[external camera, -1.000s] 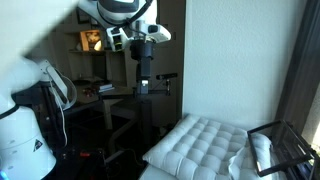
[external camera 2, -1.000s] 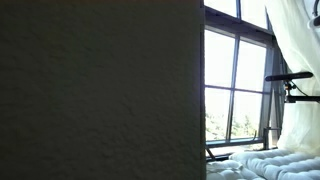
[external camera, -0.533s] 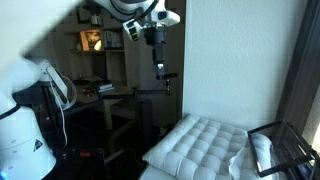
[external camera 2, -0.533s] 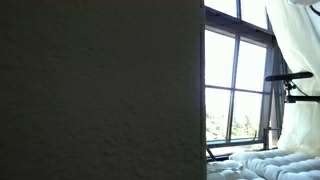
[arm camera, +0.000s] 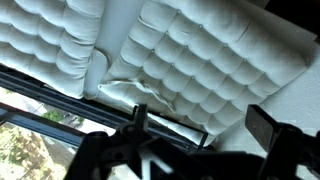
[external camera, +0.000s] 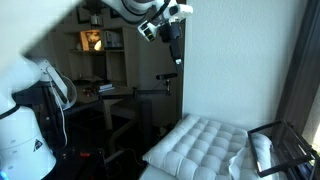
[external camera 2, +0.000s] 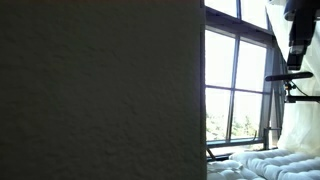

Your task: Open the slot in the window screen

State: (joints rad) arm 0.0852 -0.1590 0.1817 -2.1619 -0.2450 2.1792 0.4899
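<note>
My gripper point(external camera: 177, 57) hangs high in the room beside the white wall, pointing down. It also shows at the top right of an exterior view as the gripper point(external camera 2: 296, 58), in front of the tall window point(external camera 2: 237, 80). In the wrist view the gripper point(arm camera: 180, 150) is open with nothing between its dark fingers point(arm camera: 266, 128). Below it lie white tufted cushions point(arm camera: 190, 60) and a strip of window point(arm camera: 30, 130). A black-framed panel like a window screen rests at the window end of the cushions, but no slot can be made out in any view.
A white tufted cushion point(external camera: 205, 145) lies along the wall, with a black frame point(external camera: 285, 140) at its end. A black tripod arm point(external camera 2: 288, 78) reaches across near the white curtain point(external camera 2: 300, 120). A desk and shelves point(external camera: 100, 90) stand behind, and a dark panel point(external camera 2: 100, 90) blocks much of one view.
The arm has swung up and toward the white wall and window. The gripper has come into the window-side exterior view from the top right. The jaws have stayed open.
</note>
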